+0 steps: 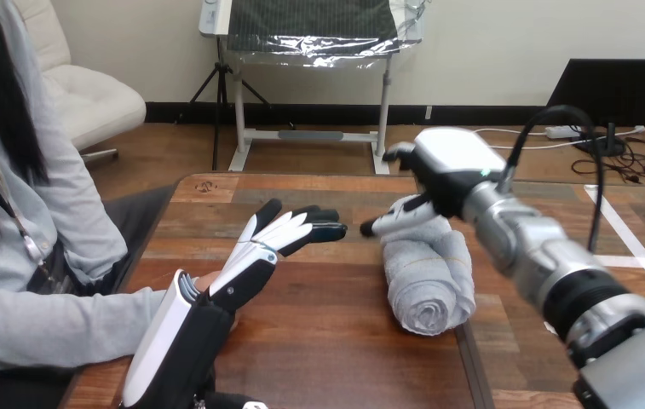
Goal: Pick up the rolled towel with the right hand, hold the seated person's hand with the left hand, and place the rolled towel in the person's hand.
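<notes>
Rolled towel [429, 277] lies on the worktop [327, 341] with the right robot hand [451, 166] at its far end, opening and moving away, while the left robot hand [255, 264] is straight-fingered and empty by the person's hand [207, 279].

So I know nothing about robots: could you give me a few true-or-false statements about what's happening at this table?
1. The rolled towel lies on the table. True.
2. The left hand is clenched in a fist. False: its fingers are straight.
3. The right hand is at the towel's far end. True.
4. The towel is already in the person's hand. False: it rests on the table, apart from the left hand.
</notes>
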Available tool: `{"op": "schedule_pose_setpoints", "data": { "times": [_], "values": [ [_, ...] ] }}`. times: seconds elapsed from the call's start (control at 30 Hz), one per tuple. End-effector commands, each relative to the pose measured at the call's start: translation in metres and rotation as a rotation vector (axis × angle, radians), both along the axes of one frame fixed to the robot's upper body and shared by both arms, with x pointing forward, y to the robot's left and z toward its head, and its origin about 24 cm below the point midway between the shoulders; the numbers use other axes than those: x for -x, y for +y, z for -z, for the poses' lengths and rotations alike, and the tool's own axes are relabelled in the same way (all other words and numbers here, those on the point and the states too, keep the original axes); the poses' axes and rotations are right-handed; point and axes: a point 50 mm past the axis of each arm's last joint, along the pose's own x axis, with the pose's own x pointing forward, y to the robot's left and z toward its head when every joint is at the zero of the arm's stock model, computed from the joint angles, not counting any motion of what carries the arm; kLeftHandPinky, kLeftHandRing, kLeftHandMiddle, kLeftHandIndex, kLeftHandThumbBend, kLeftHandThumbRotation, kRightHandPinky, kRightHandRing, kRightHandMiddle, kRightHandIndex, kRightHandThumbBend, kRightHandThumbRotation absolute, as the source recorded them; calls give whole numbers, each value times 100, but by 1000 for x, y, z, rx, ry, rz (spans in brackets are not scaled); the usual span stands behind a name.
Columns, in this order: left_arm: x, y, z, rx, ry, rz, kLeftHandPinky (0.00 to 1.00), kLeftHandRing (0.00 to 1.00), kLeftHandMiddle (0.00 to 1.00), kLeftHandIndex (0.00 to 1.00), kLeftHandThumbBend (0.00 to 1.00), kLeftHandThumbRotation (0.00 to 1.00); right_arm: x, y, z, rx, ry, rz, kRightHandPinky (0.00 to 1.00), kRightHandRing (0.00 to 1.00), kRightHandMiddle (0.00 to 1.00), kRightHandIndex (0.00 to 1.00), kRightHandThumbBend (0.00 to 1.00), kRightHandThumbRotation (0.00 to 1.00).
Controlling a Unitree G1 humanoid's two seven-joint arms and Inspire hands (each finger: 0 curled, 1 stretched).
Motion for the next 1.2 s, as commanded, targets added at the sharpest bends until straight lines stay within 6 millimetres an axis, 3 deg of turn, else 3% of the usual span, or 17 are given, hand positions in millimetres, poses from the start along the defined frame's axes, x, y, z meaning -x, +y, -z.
{"op": "schedule_pose_setpoints", "data": {
  "times": [0.0, 0.23, 0.63, 0.9, 1.17],
  "values": [
    [-10, -4, -8, 28, -61, 10, 100, 90, 87, 80, 100, 60, -12, -8, -40, -36, -104, 5, 55, 79, 86, 91, 100, 56],
    [-12, -6, -7, 34, -57, 22, 100, 91, 87, 80, 100, 61, -13, -16, -51, -19, -115, 3, 58, 80, 87, 92, 100, 57],
    [-16, -11, -6, 43, -58, 49, 100, 93, 89, 82, 100, 61, -12, -29, -69, 39, -77, 47, 53, 79, 88, 93, 100, 61],
    [-18, -13, -6, 50, -67, 50, 100, 94, 89, 81, 100, 62, -14, -35, -79, 127, -28, 66, 52, 75, 87, 94, 99, 74],
    [-21, -15, -7, 49, -74, 58, 100, 93, 89, 81, 100, 63, -21, -36, -84, 196, 54, 121, 48, 68, 80, 89, 100, 85]
  ]
}}
